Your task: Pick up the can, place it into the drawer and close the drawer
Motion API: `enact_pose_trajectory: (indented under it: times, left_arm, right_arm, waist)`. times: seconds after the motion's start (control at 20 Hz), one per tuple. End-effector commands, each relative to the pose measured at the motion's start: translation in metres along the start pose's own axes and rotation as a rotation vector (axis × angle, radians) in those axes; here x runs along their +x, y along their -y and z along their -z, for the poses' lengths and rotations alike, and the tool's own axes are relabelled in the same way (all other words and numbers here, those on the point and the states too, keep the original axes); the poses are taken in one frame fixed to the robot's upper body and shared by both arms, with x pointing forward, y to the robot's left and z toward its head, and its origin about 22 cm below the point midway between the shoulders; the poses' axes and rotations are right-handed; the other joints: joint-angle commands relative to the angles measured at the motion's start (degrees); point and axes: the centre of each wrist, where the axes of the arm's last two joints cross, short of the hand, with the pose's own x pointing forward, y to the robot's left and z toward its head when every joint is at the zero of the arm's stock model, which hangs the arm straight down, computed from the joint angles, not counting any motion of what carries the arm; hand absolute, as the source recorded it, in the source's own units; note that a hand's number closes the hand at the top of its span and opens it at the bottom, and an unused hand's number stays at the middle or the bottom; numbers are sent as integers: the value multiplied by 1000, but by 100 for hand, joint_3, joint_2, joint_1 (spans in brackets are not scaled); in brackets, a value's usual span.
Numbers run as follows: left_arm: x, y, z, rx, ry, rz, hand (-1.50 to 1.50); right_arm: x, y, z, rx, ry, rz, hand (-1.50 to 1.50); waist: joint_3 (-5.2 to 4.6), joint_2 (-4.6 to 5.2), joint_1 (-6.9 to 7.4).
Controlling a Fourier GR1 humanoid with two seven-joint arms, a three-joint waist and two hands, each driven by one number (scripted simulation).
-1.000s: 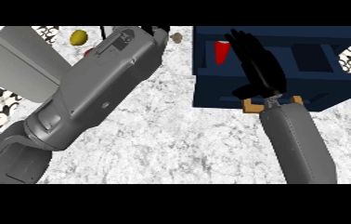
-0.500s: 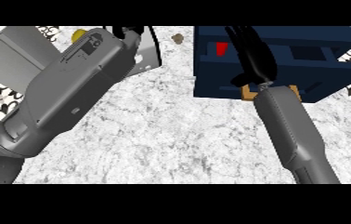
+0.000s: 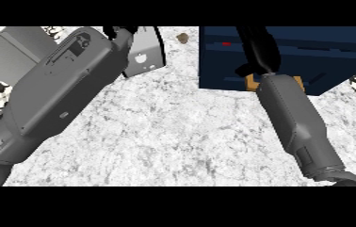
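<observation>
Right robot hand (image 3: 259, 52) farther over drawer (image 3: 316, 52) — cropped, can (image 3: 226, 44) barely visible

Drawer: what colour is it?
The drawer is dark navy blue; the head view shows it best.

The counter (image 3: 173, 127) is a white and grey marbled top that fills most of the view. At its far right sits a dark blue drawer (image 3: 222, 73). Just left of the drawer, near the far edge, lies 1 small brown object (image 3: 183, 37). Further left is a grey slab (image 3: 147, 52) with white marks, and 1 pale grey block (image 3: 24, 42) occupies the far left corner.
</observation>
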Motion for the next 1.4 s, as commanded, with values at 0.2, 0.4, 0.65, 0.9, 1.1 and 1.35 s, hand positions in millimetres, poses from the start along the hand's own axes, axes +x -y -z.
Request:
enact_pose_trajectory:
  times: [0.2, 0.4, 0.65, 0.9, 1.1, 1.35]
  left_arm:
    - [10, 4, -12, -32, 25, 0, -150]
    - [4, -9, -14, -16, 24, 19, -150]
    - [6, -4, -17, -42, 24, 6, -150]
    - [5, -4, -23, -54, 6, 6, -150]
    - [9, -20, -19, -58, 5, 1, -150]
    - [14, -16, -25, -65, -5, -15, -150]
  right_arm:
    - [-17, 11, 21, -55, -71, -13, -150]
    - [6, 13, 34, -73, -67, -38, -150]
    - [-13, 46, 56, -97, -83, -58, -150]
    - [-16, 55, 63, -103, -111, -50, -150]
    - [-5, 50, 64, -23, -26, 104, -150]
    - [16, 39, 63, -39, -133, 472, -150]
  waist:
    - [85, 127, 132]
    - [80, 127, 165]
    - [83, 194, 256]
    - [87, 223, 341]
    - [92, 220, 299]
    - [114, 206, 328]
